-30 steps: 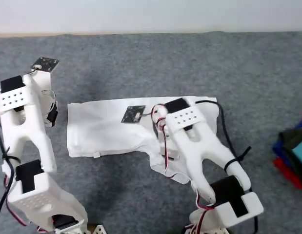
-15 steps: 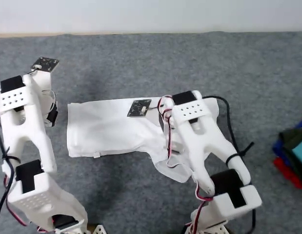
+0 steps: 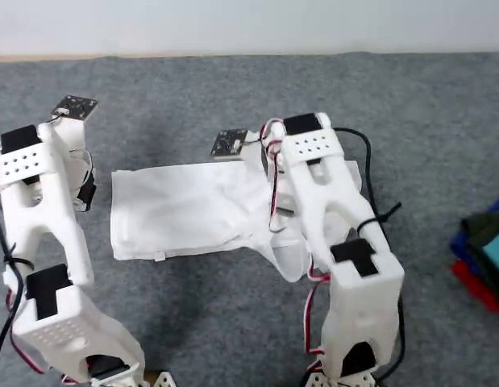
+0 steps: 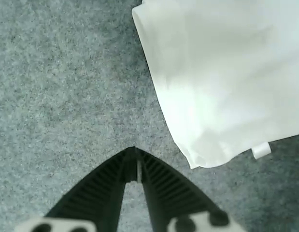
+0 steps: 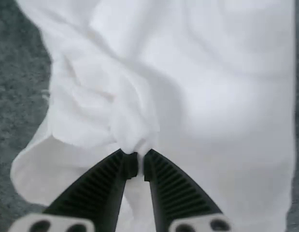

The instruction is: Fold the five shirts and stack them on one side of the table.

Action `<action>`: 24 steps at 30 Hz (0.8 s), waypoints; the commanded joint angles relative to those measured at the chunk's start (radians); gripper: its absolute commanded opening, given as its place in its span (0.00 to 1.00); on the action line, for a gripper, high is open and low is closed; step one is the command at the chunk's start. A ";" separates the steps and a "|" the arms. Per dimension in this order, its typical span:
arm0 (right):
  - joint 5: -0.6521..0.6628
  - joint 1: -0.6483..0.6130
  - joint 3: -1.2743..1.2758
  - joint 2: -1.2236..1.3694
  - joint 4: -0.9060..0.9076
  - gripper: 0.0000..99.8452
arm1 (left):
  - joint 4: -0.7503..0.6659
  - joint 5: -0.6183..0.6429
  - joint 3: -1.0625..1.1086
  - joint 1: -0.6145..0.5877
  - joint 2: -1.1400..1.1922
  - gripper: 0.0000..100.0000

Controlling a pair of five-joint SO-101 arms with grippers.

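Pinching a bunched fold of the white shirt [image 5: 212,72], right end effector [image 5: 136,162] grasps limp, light cloth spread ahead on the counter [image 3: 394,105]. Left end effector [image 4: 135,159] clenched, empty, just beside it. Judged best held at edges.

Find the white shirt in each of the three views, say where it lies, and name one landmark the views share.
High view: the white shirt lies mid-table, one end under the right arm.
Left wrist view: its corner lies ahead of the shut left hand, apart from it.
Right wrist view: it spreads under the right hand, which pinches a bunched fold.
Shared landmark: the grey table cover.
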 commanded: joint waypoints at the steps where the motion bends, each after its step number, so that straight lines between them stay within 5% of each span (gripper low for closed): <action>1: 0.026 0.018 -0.192 0.054 0.035 0.01 | 0.012 0.002 -0.002 -0.003 -0.068 0.00; 16: 0.031 0.031 -0.635 0.355 0.105 0.02 | 0.005 0.002 0.048 0.002 -0.068 0.00; 24: -0.011 0.035 -0.795 0.381 0.197 0.21 | 0.003 0.002 0.079 -0.005 -0.068 0.00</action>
